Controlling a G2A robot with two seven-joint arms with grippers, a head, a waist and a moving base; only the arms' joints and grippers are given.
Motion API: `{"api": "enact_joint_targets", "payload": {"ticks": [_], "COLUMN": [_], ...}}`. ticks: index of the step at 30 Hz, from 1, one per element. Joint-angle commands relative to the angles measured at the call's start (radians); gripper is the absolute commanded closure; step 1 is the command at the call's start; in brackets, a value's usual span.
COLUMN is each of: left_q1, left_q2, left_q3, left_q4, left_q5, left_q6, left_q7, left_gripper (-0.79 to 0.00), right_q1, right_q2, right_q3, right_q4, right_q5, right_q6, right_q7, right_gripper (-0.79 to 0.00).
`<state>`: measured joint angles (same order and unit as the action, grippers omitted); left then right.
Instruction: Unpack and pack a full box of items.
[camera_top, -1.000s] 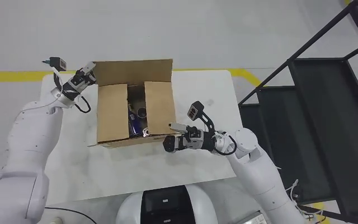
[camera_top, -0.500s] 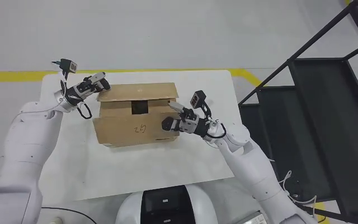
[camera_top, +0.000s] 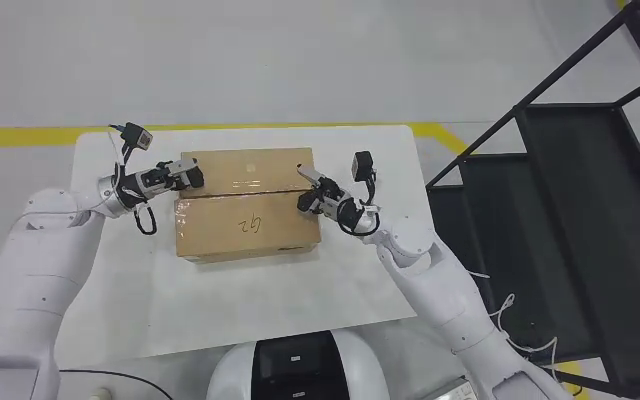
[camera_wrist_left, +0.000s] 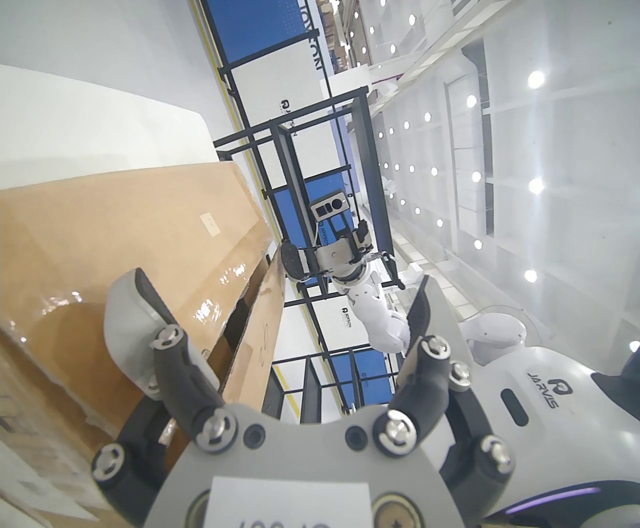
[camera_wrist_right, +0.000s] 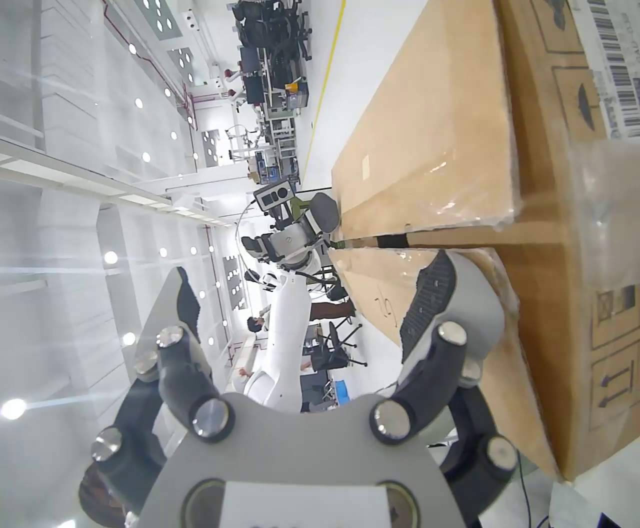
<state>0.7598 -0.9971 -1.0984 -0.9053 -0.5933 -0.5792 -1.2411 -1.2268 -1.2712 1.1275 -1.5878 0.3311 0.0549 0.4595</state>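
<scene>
Seeing rectangular brown cardboard box (camera_top: 248, 215), flaps down, long axis L-R on my screen — left gripper (camera_top: 188, 175) & right gripper (camera_top: 308, 191) both splayed, empty.

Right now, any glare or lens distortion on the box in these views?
Top view: even light, no strong glare on the box. Left wrist view: clear tape on the flaps shines, ceiling lights flare, wide-angle stretch at the edges. Right wrist view: same tape sheen, light streaks beside the ceiling lamps.
</scene>
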Motion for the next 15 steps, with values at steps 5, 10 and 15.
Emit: {"api": "enact_joint_targets", "payload": {"ticks": [5, 10, 15], "left_q1": [0.028, 0.036, 0.035], "left_q2": [0.014, 0.025, 0.033], "left_q3": [-0.027, -0.053, -0.064], "left_q4": [-0.019, -0.01, -0.008], "left_q5": [-0.078, -0.069, -0.033], "left_q6": [0.046, 0.072, 0.116], "left_q7": [-0.046, -0.072, -0.098], "left_gripper": [-0.785, -0.785, -0.785], "right_q1": [-0.001, 0.011, 0.026], "right_q2": [0.0, 0.0, -0.008], "right_q3": [-0.005, -0.02, -0.024], "right_q4": [-0.004, 0.012, 0.026], "right_q5": [-0.052, -0.107, -0.073], "right_q6": [0.003, 0.016, 0.023], "right_q7": [-0.019, -0.023, -0.056], "right_gripper": [-0.785, -0.785, -0.785]}}
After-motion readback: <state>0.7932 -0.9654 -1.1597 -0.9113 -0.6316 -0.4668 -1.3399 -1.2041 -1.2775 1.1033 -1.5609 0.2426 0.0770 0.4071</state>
